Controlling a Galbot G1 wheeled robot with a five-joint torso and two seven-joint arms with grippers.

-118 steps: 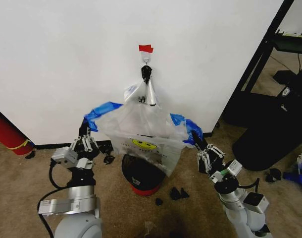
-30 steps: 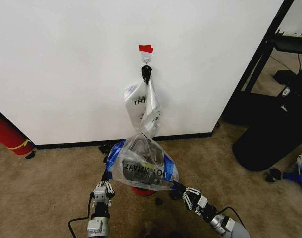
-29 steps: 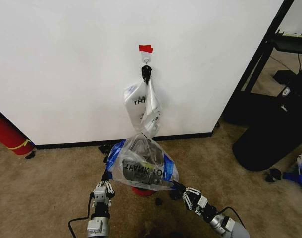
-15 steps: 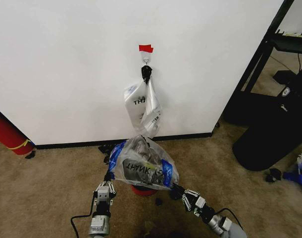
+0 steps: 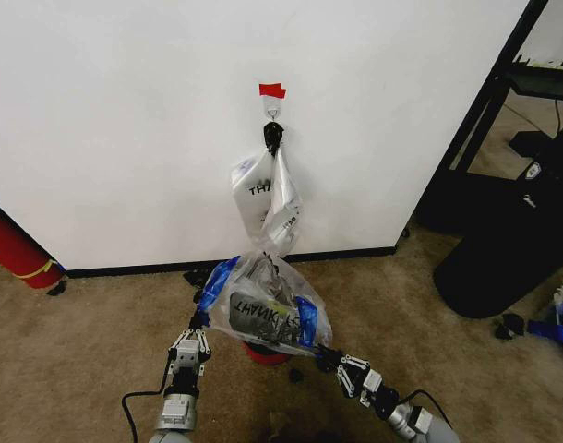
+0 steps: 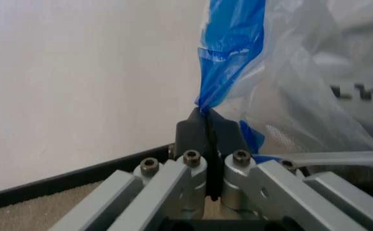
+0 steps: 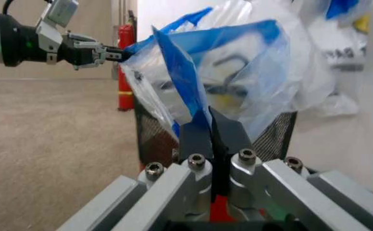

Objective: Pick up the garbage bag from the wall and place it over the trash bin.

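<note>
Head view: the garbage bag (image 5: 263, 309) is stretched low over the trash bin (image 5: 263, 351), whose red base peeks out beneath the plastic on the carpet (image 5: 78, 323). The bag is held between two grippers. The left gripper (image 5: 197, 325) is clamped on a blue patch at the bag's left edge, and the right gripper (image 5: 320, 351) is clamped on the bag's lower right edge. In the left wrist view, the left gripper (image 6: 207, 125) is seen with its jaws pressed together on a twisted blue strip of the garbage bag (image 6: 289, 86), which rises from the fingertips. In the right wrist view, the right gripper (image 7: 210, 126) is likewise closed on a blue fold of the bag (image 7: 238, 77), with the mesh of the trash bin (image 7: 154, 134) just behind. Higher on the wall (image 5: 125, 111), a white bag (image 5: 263, 198) is hung from a hook (image 5: 273, 113) under red tape (image 5: 271, 89).
</note>
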